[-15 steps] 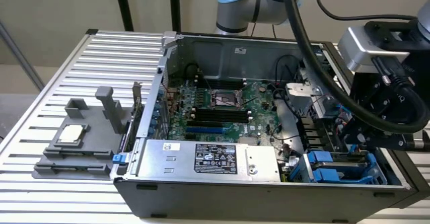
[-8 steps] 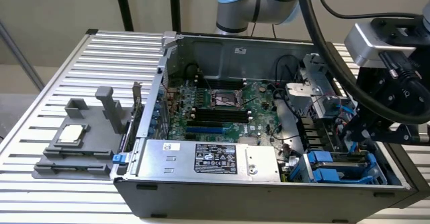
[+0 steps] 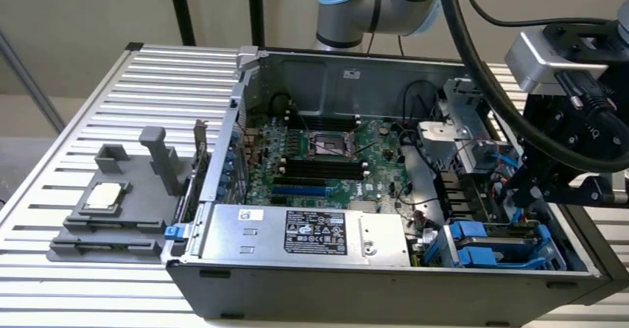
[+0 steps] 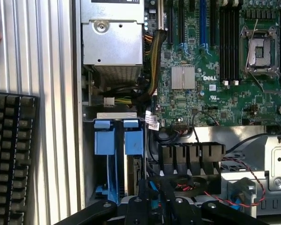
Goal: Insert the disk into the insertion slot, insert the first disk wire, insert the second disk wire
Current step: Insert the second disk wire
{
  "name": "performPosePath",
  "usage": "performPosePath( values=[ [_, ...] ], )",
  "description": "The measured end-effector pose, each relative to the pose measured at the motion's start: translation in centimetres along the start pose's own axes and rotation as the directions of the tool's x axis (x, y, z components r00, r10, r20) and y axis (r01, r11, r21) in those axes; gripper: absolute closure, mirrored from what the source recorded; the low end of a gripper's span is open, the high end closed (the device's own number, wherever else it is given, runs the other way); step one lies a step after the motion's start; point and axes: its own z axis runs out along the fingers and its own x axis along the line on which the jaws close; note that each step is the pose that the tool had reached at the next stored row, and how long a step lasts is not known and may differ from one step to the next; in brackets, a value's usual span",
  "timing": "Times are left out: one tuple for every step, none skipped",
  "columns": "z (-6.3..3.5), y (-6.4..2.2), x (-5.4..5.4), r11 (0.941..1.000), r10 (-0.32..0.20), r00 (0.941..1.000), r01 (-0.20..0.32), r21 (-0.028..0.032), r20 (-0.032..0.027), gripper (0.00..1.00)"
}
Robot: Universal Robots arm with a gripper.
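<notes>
The gripper (image 3: 531, 188) hung over the insertion slot (image 3: 491, 243), where the disk (image 4: 133, 173) seemingly sat; I could not tell its fingers' state, and loose red wires (image 4: 234, 180) nearby risked snagging.

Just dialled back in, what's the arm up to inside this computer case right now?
The arm's gripper hangs low inside the open computer case, at the corner on the exterior view's right, just above the drive cage with the blue clips. In the wrist view the disk appears to sit down in the cage beside the blue clips. The power supply box lies next to it, the motherboard behind. Whether any wire is held is unclear.
</notes>
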Motion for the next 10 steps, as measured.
performPosePath(
  values=[
    [0.08, -0.04, -0.01, 1.0000, 0.000, 1.0000, 0.000, -0.0002, -0.0009, 0.75],
    [0.18, -0.08, -0.01, 1.0000, 0.000, 1.0000, 0.000, -0.0004, -0.0015, 0.75],
    [0.27, -0.11, 0.00, 1.0000, 0.000, 1.0000, 0.000, -0.0006, -0.0020, 0.75],
    [0.38, -0.14, 0.00, 1.0000, 0.000, 1.0000, 0.000, -0.0009, -0.0022, 0.75],
    [0.49, -0.17, 0.01, 1.0000, 0.000, 1.0000, 0.000, -0.0010, -0.0029, 0.75],
    [0.59, -0.19, 0.01, 1.0000, 0.000, 1.0000, 0.000, -0.0012, -0.0037, 0.75],
    [0.66, -0.21, 0.00, 1.0000, 0.000, 1.0000, 0.000, -0.0012, -0.0042, 0.75],
    [0.71, -0.21, -0.01, 1.0000, 0.000, 1.0000, 0.000, -0.0013, -0.0046, 0.75],
    [0.72, -0.21, -0.01, 1.0000, 0.000, 1.0000, 0.000, -0.0013, -0.0047, 0.75],
    [0.72, -0.22, -0.01, 1.0000, 0.000, 1.0000, 0.000, -0.0013, -0.0047, 0.77]
  ],
)
